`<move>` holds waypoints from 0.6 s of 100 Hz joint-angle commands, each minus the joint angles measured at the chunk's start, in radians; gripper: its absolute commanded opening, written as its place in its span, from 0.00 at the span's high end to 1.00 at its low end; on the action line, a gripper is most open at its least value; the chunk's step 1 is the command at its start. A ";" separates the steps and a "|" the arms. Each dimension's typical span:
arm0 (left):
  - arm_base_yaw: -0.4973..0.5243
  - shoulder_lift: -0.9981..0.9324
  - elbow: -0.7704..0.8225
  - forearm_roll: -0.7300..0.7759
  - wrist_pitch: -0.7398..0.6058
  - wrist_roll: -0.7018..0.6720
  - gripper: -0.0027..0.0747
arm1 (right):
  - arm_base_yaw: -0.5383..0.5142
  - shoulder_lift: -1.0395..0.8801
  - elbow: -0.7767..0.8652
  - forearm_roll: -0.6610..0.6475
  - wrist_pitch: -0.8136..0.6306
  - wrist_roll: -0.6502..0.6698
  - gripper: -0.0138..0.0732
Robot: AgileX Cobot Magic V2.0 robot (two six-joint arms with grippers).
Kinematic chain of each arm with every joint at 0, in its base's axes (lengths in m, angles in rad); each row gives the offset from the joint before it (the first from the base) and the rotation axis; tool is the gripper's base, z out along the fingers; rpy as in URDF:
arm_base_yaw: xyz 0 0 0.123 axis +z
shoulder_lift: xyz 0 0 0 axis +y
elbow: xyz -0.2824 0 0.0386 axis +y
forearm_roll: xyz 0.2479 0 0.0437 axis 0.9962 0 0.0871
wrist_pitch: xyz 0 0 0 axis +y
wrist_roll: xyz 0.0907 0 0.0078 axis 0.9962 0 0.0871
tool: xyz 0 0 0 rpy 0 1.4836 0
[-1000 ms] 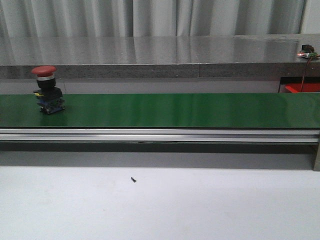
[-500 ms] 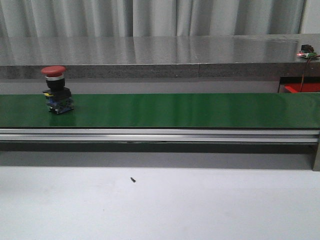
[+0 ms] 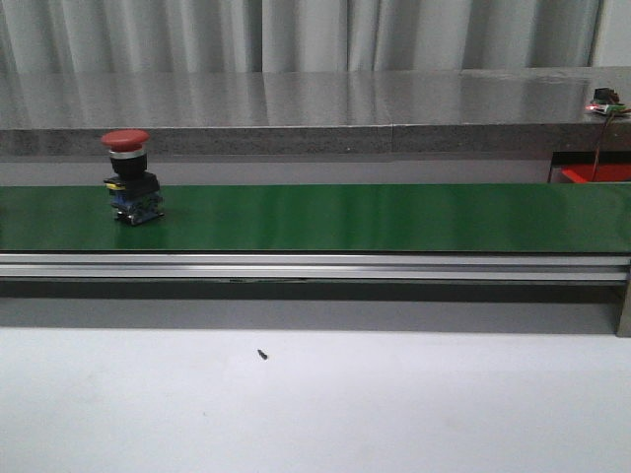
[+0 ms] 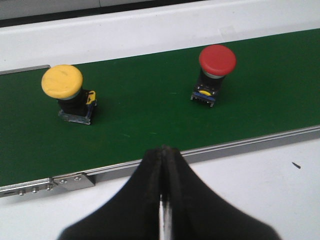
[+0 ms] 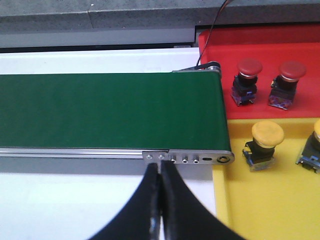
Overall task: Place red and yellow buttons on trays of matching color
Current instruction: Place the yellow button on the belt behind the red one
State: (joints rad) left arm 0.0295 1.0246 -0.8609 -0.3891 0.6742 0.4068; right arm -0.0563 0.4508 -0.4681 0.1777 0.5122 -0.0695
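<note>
A red button (image 3: 130, 176) stands upright on the green conveyor belt (image 3: 375, 217) near its left end; the left wrist view shows the same red button (image 4: 215, 72) and a yellow button (image 4: 67, 93) further back along the belt (image 4: 145, 105). My left gripper (image 4: 163, 150) is shut and empty over the white table, short of the belt's rail. My right gripper (image 5: 160, 166) is shut and empty near the belt's end. Beside that end lie the red tray (image 5: 260, 37) with two red buttons (image 5: 247, 80) and the yellow tray (image 5: 270, 200) with yellow buttons (image 5: 264, 144).
An aluminium rail (image 3: 315, 266) runs along the belt's near side. A small dark speck (image 3: 262, 354) lies on the white table (image 3: 315, 404). A grey counter (image 3: 296, 108) stands behind the belt, with a small circuit board and wire (image 3: 605, 104) at its right end.
The red button has travelled to the right along the belt, from near the left edge of the front view to a little further in. My left gripper has moved and shut; nothing else in the front view has moved.
</note>
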 commanded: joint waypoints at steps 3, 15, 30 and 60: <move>-0.010 -0.092 0.026 -0.048 -0.096 0.002 0.99 | 0.003 0.003 -0.026 0.004 -0.080 -0.007 0.98; -0.010 -0.179 0.089 -0.050 -0.127 0.002 0.99 | 0.003 0.003 -0.026 0.004 -0.080 -0.007 0.98; -0.010 -0.295 0.170 -0.051 -0.164 0.002 0.99 | 0.003 0.003 -0.026 0.004 -0.080 -0.007 0.98; -0.010 -0.452 0.289 -0.052 -0.198 0.002 0.99 | 0.003 0.003 -0.026 0.004 -0.081 -0.007 0.98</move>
State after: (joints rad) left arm 0.0295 0.6021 -0.5694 -0.4121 0.5561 0.4068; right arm -0.0563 0.4508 -0.4681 0.1777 0.5116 -0.0695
